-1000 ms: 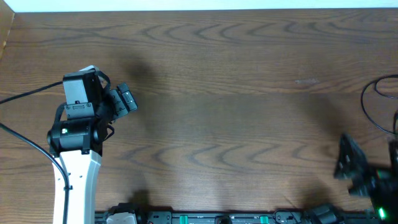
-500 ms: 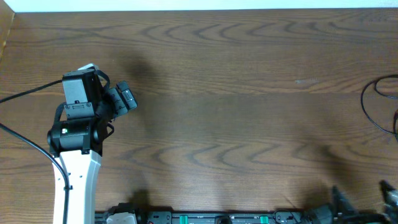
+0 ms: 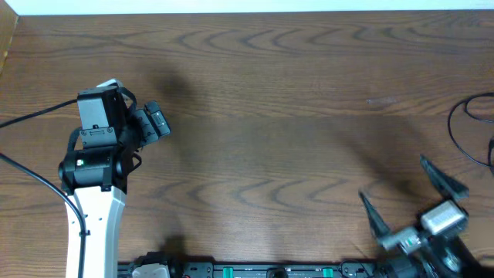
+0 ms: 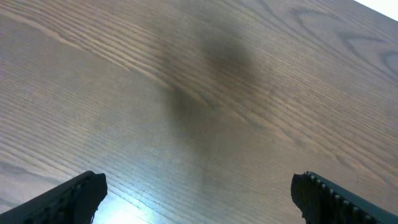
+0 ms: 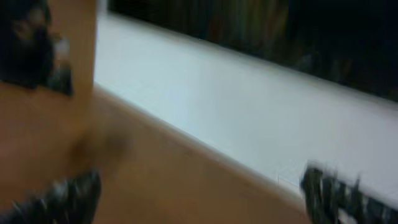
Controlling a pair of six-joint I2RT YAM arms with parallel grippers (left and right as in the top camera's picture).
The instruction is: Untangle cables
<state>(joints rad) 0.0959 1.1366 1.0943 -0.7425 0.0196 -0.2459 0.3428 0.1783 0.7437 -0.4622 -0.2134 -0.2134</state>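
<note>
Looking from overhead, the cables (image 3: 452, 133) are seen as a thin black loop at the right edge of the bench (image 3: 270, 116). The left claw (image 3: 157, 122) stands open over the bench's left part, well apart from them. The right claw (image 3: 413, 202) is spread wide over the bench's near right corner, near the loop, with nothing gripped.

From the left wrist, the open left claw (image 4: 205, 199) is shown above the bench wood.

From the right wrist, everything is blurred. The right claw (image 5: 199, 196) is seen spread apart, with a white strip (image 5: 249, 112) beyond the bench's edge.
</note>
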